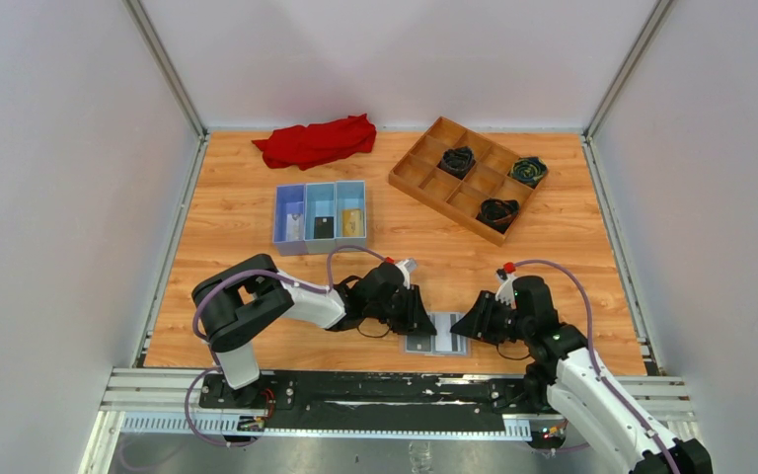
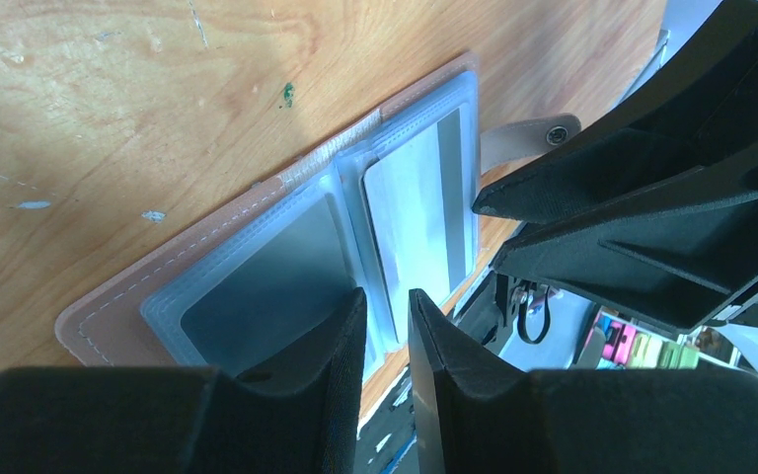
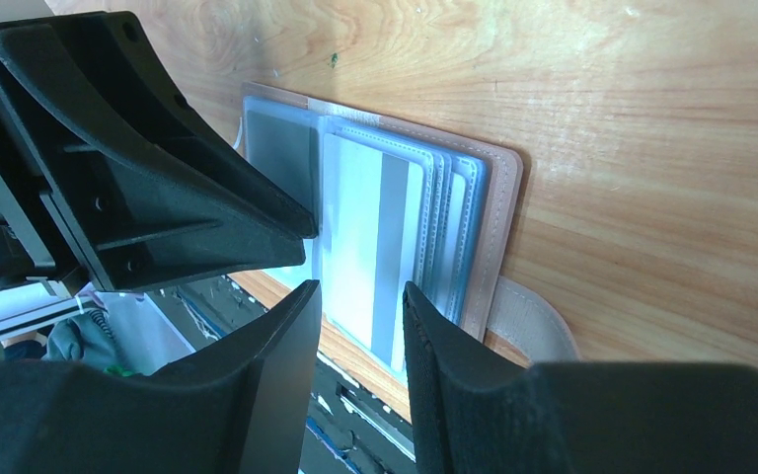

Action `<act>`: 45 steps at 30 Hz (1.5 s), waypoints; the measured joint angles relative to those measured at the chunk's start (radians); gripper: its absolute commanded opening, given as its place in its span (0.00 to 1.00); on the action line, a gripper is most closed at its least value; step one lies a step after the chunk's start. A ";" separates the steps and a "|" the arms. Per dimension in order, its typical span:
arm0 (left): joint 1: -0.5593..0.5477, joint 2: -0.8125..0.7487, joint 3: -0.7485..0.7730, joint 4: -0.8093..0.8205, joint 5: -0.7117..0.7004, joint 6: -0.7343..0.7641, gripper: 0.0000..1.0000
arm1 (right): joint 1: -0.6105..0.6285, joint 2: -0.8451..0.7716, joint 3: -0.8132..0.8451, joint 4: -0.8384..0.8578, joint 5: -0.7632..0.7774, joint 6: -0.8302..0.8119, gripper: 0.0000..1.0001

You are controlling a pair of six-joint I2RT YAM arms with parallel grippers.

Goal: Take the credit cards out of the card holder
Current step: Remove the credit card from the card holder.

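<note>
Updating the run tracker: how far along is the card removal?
Done: three cards sit in the blue tray, one per compartment. In hand: the card holder lies open at the near edge, left hand and right hand at it; grip unclear. Left: at least one striped card still sleeved.

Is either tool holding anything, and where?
Unclear: the left tool and right tool each straddle the open tan bifold card holder's clear-sleeved edge; contact not visible.
</note>
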 measured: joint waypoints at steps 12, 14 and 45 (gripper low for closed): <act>0.000 0.000 0.000 0.000 0.000 0.000 0.27 | 0.004 0.022 -0.006 0.017 -0.008 -0.004 0.40; 0.000 0.000 0.000 0.000 0.000 0.000 0.27 | 0.006 0.033 -0.006 0.027 -0.013 -0.003 0.40; 0.009 -0.002 -0.063 0.075 -0.003 -0.019 0.04 | 0.099 0.184 -0.023 0.240 -0.038 0.051 0.40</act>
